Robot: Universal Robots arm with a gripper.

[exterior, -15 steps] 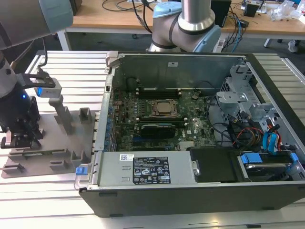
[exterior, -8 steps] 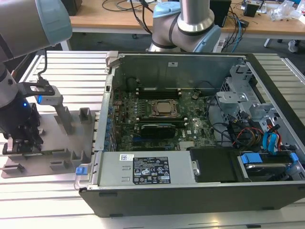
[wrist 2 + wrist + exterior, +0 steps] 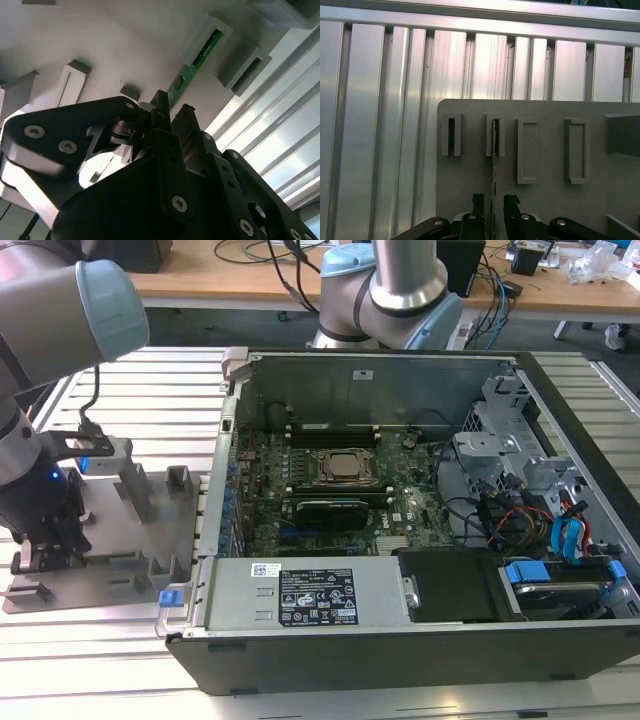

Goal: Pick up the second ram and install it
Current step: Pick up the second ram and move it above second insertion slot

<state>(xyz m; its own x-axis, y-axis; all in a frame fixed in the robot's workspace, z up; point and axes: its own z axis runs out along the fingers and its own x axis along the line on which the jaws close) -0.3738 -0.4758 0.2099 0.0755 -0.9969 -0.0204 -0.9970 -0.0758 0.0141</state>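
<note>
The second ram point(image 3: 494, 165) is seen standing on edge, one end seated in a slotted block of the grey plate point(image 3: 465, 190), the other end straddled by the gripper point(image 3: 494, 201), whose fingers are kept apart, untouching, beside the opened computer case point(image 3: 400, 665).

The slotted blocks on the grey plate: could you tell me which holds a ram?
The block in line with the tool: the second ram stands in its slot, the others are empty.
</note>
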